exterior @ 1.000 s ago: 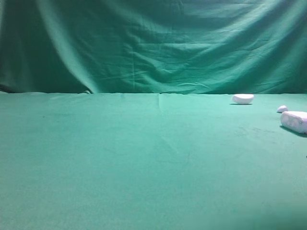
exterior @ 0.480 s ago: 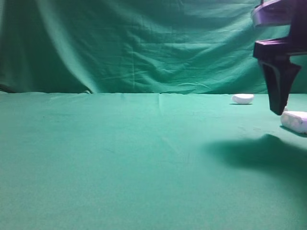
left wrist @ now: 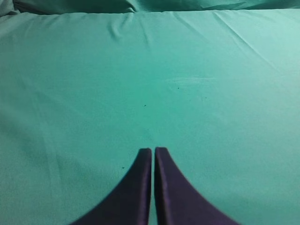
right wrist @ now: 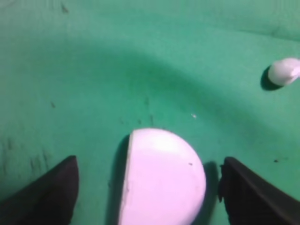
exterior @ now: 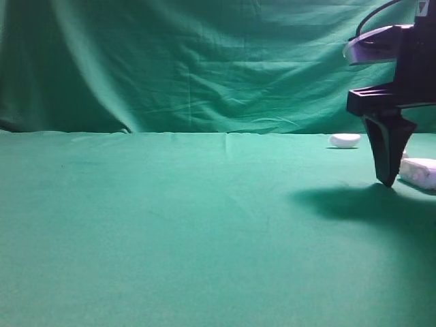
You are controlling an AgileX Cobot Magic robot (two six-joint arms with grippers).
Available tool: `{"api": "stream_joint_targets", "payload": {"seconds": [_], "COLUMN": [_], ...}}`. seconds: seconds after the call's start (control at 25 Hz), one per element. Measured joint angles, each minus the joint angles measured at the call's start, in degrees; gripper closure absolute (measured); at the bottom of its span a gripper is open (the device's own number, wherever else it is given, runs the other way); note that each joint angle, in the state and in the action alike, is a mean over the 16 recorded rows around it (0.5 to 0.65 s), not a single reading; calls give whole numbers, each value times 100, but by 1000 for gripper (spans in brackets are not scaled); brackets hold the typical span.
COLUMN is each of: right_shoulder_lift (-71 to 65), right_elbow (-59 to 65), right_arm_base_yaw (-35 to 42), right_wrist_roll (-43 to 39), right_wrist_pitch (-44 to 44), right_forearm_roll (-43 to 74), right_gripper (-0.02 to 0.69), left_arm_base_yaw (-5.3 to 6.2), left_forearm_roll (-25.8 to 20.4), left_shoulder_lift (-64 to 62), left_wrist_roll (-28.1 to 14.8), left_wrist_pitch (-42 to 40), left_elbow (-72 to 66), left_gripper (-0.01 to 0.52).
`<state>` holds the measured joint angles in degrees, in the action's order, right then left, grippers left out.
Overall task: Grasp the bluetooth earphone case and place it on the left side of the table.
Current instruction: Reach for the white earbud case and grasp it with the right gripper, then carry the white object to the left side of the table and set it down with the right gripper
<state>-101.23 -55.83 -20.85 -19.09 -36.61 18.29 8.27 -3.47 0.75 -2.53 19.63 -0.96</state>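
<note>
Jaws spread, the right gripper [exterior: 402, 182] hangs low at the high view's right edge, one finger tip just beside the bluetooth earphone case [exterior: 419, 172] on the table [exterior: 170, 225]. In the left wrist view, the left gripper [left wrist: 153, 151] is pressed together above bare cloth. The right wrist view shows the case lying between two parted fingers [right wrist: 47, 194], untouched, a small white piece [right wrist: 283, 71] well beyond.

Right hand [right wrist: 147, 187] spread wide; left hand [left wrist: 153, 152] closed.

Two small white pieces and a green backdrop

The white half-moon piece [exterior: 345, 140] lies at three o'clock in the high view, by the draped green backdrop [exterior: 204, 61]; the tiny white pebble [right wrist: 284, 71] sits at two o'clock in the right wrist view.
</note>
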Motion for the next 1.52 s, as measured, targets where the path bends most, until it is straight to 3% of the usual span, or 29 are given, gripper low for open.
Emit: {"api": "stream_joint_targets", "payload": {"seconds": [0.48,0.8,1.16,1.52], "right_shoulder_lift": [-86,-422,-1838,-3243], "right_elbow": [-961,-2855,-5133,-6238], "right_arm_base_yaw": [-213,-1153,-2580,-3289], "right_wrist_roll": [145,840,1404,1605], "right_wrist_pitch": [-808,-1450,-1510,-1349], "right_forearm_roll": [0,-418,-788,-849], "right_gripper": [348,352,352,352], "left_arm_base_yaw": [0,0,0,0], "left_forearm_roll": [0,0,0,0], "left_shoulder_lift": [0,0,0,0], "left_wrist_roll": [0,0,0,0], "left_wrist_pitch": [0,0,0,0], "left_elbow": [0,0,0,0], "left_gripper": [514,514,514,514]}}
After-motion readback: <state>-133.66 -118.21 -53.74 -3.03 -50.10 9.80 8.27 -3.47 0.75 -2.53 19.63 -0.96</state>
